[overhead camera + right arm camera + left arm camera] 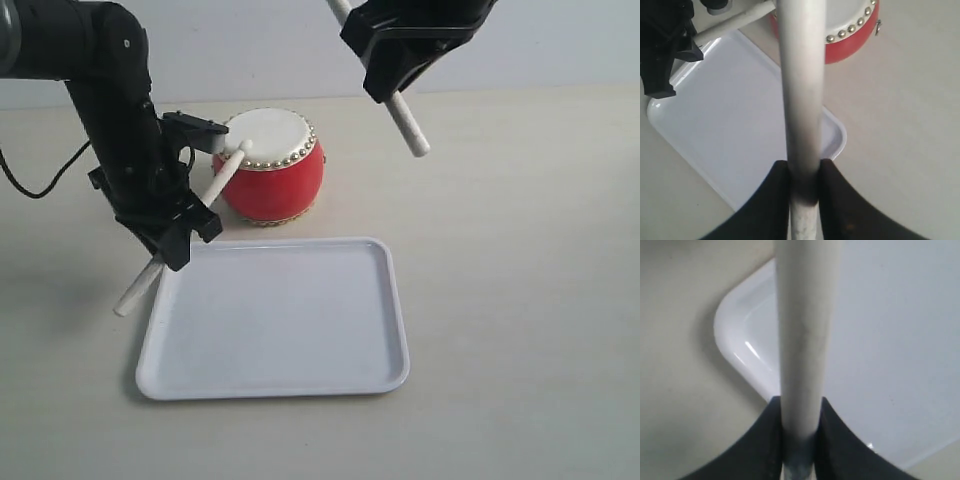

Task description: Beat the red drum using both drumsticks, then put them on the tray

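Open room: the widest stretch of the beige table (520,300) that I see lies right of the flat glossy white rectangular tray (275,390), under my raised right arm.
Edges: the tray's far rim runs near the small barrel-shaped red drum with cream skin and gold studs (272,185), with a narrow strip of table between them. The drum stands upright behind the tray's middle.
Cut off: the upper end of the right drumstick (410,128), a slim pale wooden stick, leaves the top of the exterior view. Both wrist views show a blurred length of shaft.
Hard to tell: the tip of the left drumstick (228,172), the matching pale stick, sits at the drum skin's near-left edge. I cannot tell whether it touches.
Left hand (180,228): black fingers clamped on the left drumstick near its butt, low beside the tray's far-left corner. The butt pokes out over the table.
Right hand (393,68): fingers clamped on the right drumstick, held high to the right of the drum, with the butt slanting down and to the right.
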Motion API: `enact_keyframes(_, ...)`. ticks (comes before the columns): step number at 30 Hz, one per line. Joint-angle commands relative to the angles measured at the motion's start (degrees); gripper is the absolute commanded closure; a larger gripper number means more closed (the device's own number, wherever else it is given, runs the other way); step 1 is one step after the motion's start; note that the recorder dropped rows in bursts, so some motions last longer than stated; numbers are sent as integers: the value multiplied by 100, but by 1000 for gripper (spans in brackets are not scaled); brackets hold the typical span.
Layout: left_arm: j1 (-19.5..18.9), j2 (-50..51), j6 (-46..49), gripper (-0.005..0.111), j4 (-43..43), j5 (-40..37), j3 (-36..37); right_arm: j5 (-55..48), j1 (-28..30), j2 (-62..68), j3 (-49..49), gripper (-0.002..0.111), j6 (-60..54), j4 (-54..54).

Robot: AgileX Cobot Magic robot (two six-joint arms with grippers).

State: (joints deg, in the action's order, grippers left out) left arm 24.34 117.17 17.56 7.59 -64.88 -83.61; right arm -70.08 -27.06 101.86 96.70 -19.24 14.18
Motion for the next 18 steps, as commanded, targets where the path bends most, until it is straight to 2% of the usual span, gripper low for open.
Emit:
enact_keyframes(1, 23, -397, -88, 107, -1, -387, -240, 12, -25, 556, 19, 108, -117, 138)
enact_keyframes(5, 23, -951, -176, 107, 11, -388, -297, 12, -25, 1403, 19, 108, -513, 554)
enact_keyframes(10, 23, -1464, -203, 107, 11, -362, -297, 207, -25, 2326, 38, 108, -447, 518)
enact_keyframes(14, 23, -1385, -203, 107, 34, -157, -297, 12, -25, 2315, 78, 108, -447, 518)
enact_keyframes(18, 33, -1064, -186, 107, 63, 143, -122, 12, -12, 1727, 200, 108, -447, 480)
